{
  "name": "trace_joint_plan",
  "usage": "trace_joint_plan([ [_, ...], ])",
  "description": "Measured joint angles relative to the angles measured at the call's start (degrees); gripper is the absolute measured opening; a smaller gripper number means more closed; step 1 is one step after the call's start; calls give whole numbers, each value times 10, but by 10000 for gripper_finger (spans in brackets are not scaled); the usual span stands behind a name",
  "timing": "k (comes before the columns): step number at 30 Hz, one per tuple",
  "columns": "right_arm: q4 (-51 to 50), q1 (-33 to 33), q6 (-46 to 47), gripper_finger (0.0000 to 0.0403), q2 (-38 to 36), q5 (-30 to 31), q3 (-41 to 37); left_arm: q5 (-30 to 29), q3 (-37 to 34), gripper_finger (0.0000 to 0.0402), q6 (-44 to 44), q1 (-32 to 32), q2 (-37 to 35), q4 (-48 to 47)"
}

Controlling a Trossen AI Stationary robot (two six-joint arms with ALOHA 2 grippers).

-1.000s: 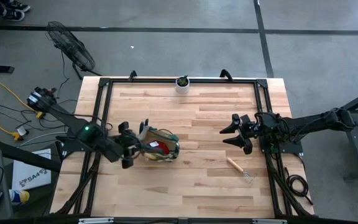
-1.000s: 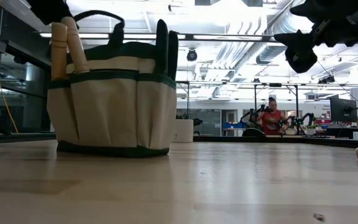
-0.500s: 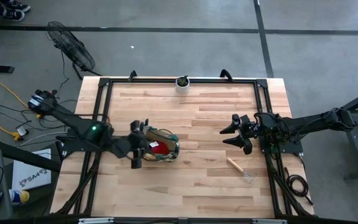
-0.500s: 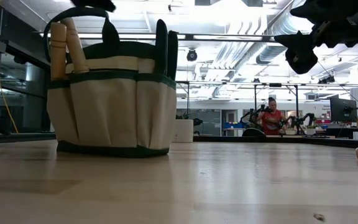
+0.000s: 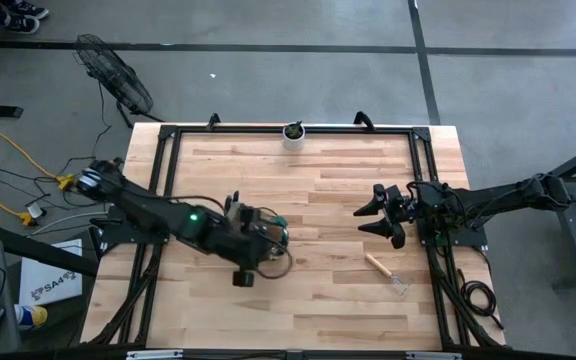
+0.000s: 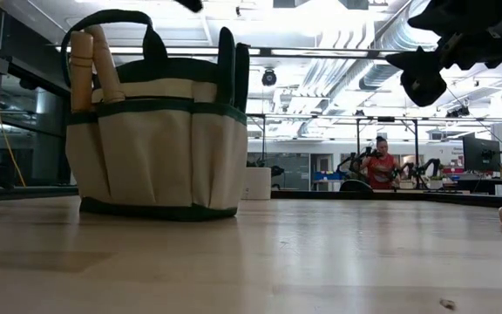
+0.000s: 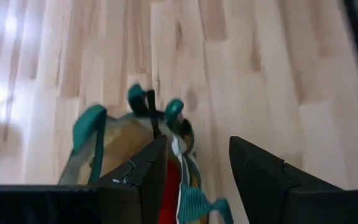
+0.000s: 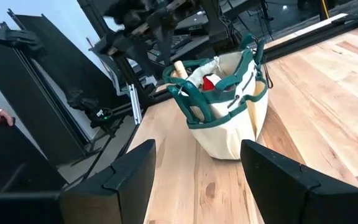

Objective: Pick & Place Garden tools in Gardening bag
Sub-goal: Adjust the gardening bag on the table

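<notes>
My left claw [image 7: 194, 180] hangs empty, jaws apart, right over the gardening bag [image 5: 260, 238] — wooden handles and a red item already sit in it. One hand rake [image 5: 383, 272] lies on the worktop [image 5: 318, 190] near my parted right claw [image 5: 376, 213].

The left gripper's [image 7: 194, 180] spread fingers [image 7: 263, 180] hover above the gardening bag [image 7: 126, 140].

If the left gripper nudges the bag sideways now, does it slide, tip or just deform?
The gardening bag is likely to deform first: soft fabric walls, floppy green handles. Tipping looks unlikely, since it sits on a wide flat base, though the tool handles standing above its rim add top weight. It may slide on the smooth wooden table.
</notes>
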Motion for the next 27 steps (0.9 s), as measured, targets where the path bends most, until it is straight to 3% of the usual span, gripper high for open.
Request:
trace_joint_plan([
  [3, -2, 0, 0, 227, 0, 0, 0, -1, 34, 166, 0, 0, 40, -51],
  [10, -9, 0, 0, 227, 0, 0, 0, -2, 43, 166, -32, 1, 88, -55],
  [24, -16, 0, -4, 227, 0, -1, 0, -5, 43, 165, -66, 33, 131, -43],
  [27, -16, 0, -4, 227, 0, -1, 0, 6, 43, 150, -66, 35, 131, -42],
])
